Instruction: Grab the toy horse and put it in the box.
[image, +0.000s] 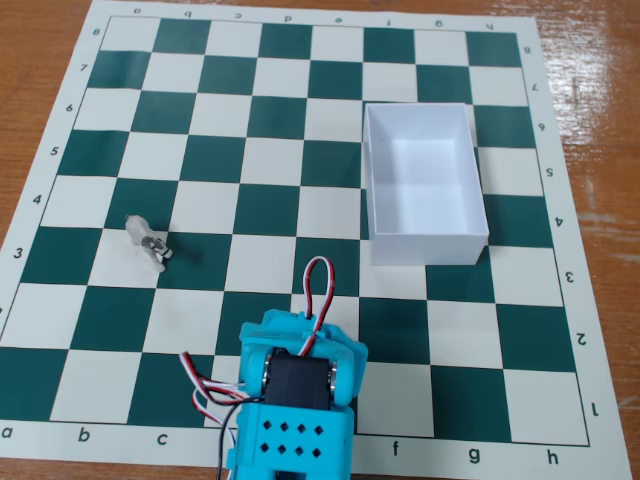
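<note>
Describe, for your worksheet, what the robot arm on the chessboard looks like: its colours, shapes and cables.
The arm is bright cyan plastic, blocky and angular. A black motor sits in its middle, and the lower block has a grid of small holes. Red, white and black cables loop over its top and trail out at the picture's left. The hand is not visible.

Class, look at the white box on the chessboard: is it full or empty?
Empty. The box shows only its bare white floor and inner walls. The toy horse is outside it, on the board toward the left of the fixed view.

A hobby or classroom tabletop: a printed green-and-white chessboard mat (300, 200) lies on a varnished wooden table (590, 60) beneath a 3D-printed blue arm (295, 400).
</note>
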